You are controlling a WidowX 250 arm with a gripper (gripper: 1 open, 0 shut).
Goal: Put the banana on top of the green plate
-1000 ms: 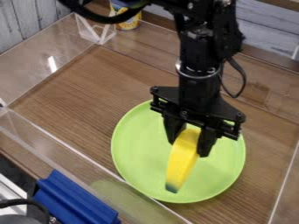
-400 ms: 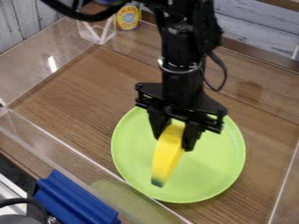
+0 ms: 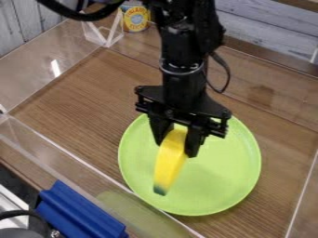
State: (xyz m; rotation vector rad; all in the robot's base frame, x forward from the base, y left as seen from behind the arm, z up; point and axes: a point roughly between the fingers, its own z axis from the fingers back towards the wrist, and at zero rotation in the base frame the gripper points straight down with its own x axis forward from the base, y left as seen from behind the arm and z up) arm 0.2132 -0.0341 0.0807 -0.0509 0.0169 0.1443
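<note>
Black fingers point(image 3: 162, 137) of the gripper point(image 3: 181, 139) are pinching the upper end of the banana point(image 3: 169, 162), standing only narrowly apart with the fruit clamped between them. The banana is hanging down from that grip, its yellow body slanting toward the lower left and its dark tip pointing at the plate below; whether the tip is touching the plate surface cannot be told from this view. Most of the banana is showing below the fingers, with only its top end hidden between them.

The gripper is pointing straight down over the green plate point(image 3: 230, 181), toward the plate's left half, and the black arm is rising above it toward the top of the picture. The plate is lying flat on a brown wood-grain table point(image 3: 87, 102). A clear plastic wall point(image 3: 32, 65) is enclosing the table on the left and near sides. A blue object point(image 3: 74, 216) is sitting at the lower left, outside the plate.
</note>
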